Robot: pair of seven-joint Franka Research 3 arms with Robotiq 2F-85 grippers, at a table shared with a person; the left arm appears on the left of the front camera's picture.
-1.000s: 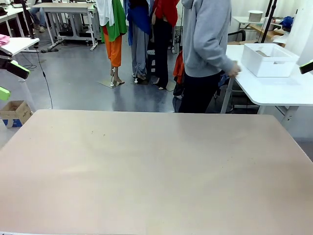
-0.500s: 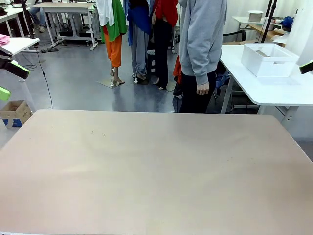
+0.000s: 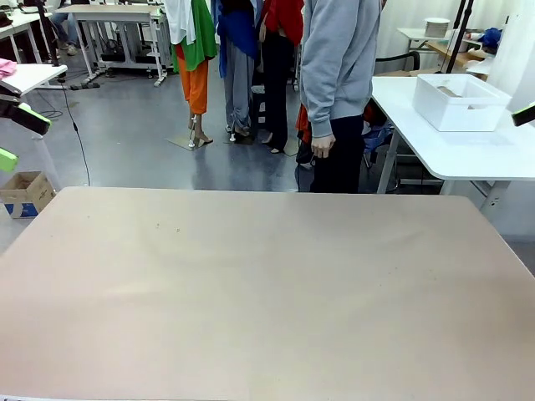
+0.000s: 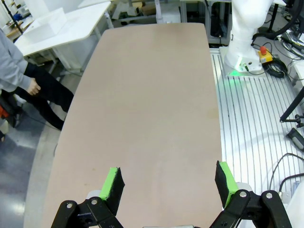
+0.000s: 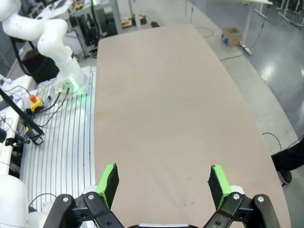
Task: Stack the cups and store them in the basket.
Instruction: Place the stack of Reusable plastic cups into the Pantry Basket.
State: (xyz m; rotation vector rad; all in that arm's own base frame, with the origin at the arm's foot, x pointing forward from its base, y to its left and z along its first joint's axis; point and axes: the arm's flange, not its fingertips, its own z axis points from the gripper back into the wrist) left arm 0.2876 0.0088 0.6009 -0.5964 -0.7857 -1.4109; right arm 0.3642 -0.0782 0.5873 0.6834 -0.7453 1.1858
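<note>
Beyond the wide beige desk point(image 3: 267, 292), a person in a grey hooded top point(image 3: 338, 58) is seen beside a white side table point(image 3: 468, 154), on which the white rectangular plastic basket point(image 3: 461, 102) is set. Both the left hand point(image 4: 168, 186) and the right hand point(image 5: 161, 183) are held wide open above the desk, with nothing between their green pads.

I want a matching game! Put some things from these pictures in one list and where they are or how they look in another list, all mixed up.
Things:
1. basket
2. left gripper
3. person
4. cardboard box

Places or states:
A. standing at the far side of the big tan table
B. on the floor, beyond the table's far left corner
C. on the white side table at far right
D. jaws wide open, nothing between the green pads

Right pairs: 1-C, 2-D, 3-A, 4-B
</note>
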